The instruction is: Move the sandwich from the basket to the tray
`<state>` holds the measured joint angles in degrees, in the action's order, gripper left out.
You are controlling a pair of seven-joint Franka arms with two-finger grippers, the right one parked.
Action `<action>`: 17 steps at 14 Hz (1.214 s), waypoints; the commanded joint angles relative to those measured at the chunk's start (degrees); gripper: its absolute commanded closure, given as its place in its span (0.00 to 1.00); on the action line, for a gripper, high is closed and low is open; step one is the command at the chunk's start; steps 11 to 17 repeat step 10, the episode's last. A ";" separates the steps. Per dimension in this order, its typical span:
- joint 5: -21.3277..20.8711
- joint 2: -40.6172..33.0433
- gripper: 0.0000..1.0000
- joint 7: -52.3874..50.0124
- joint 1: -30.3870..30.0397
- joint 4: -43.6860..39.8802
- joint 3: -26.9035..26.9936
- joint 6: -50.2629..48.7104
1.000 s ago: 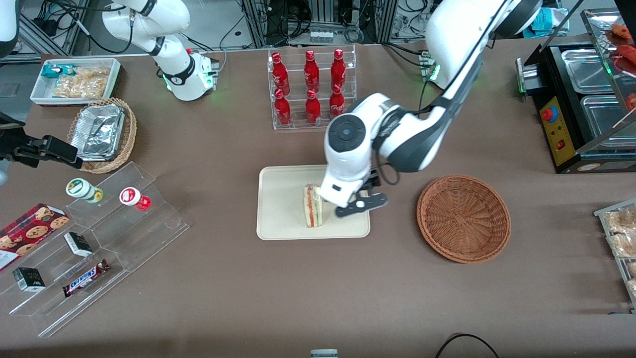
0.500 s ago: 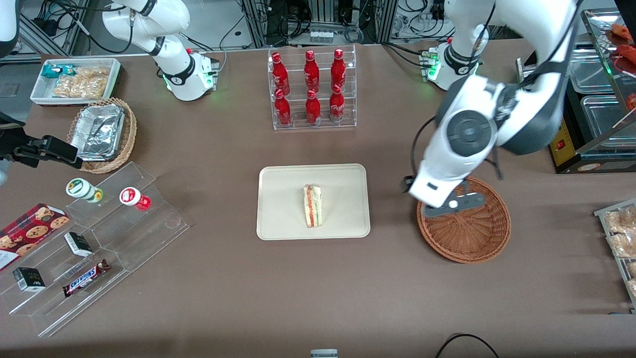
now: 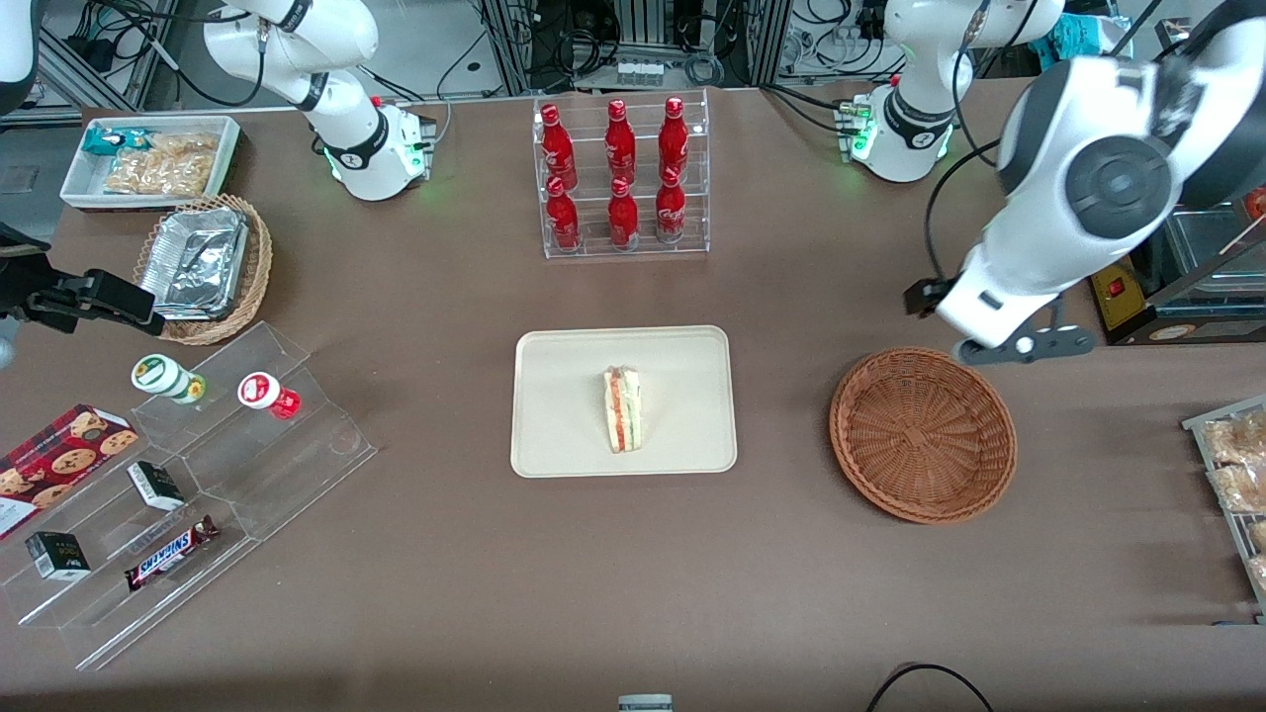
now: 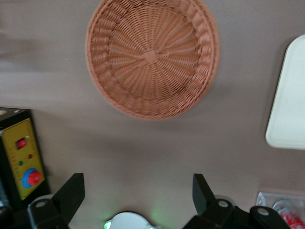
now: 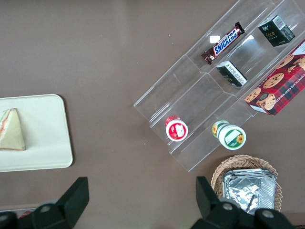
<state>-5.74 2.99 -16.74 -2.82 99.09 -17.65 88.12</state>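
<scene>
Gripping nothing, my gripper [image 4: 138, 195] hangs with its black fingers [image 4: 71, 191] spread wide, above bare table just beside the basket [image 3: 923, 433], farther from the front camera than it. From there the sandwich [image 3: 623, 408] lies well off toward the parked arm's end, resting on the tray [image 3: 564, 396], its long axis running toward the front camera. It is a pale bread wedge with red and green edge layers; the tray is smooth cream plastic, the basket round reddish-brown wicker, with nothing in it. I judge the placing not yet done.
</scene>
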 commanded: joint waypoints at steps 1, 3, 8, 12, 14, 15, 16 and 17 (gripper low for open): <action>1.34 -2.46 0.00 6.96 -1.58 -0.81 2.78 -2.68; 3.71 -2.46 0.00 12.58 -1.84 -4.59 5.68 -5.66; 5.21 -2.11 0.00 18.06 -1.84 -9.35 11.67 -5.34; 5.39 -2.11 0.00 17.80 -1.84 -9.35 11.76 -3.84; 5.39 -2.11 0.00 17.80 -1.84 -9.35 11.76 -3.84; 5.39 -2.11 0.00 17.80 -1.84 -9.35 11.76 -3.84; 5.39 -2.11 0.00 17.80 -1.84 -9.35 11.76 -3.84; 5.39 -2.11 0.00 17.80 -1.84 -9.35 11.76 -3.84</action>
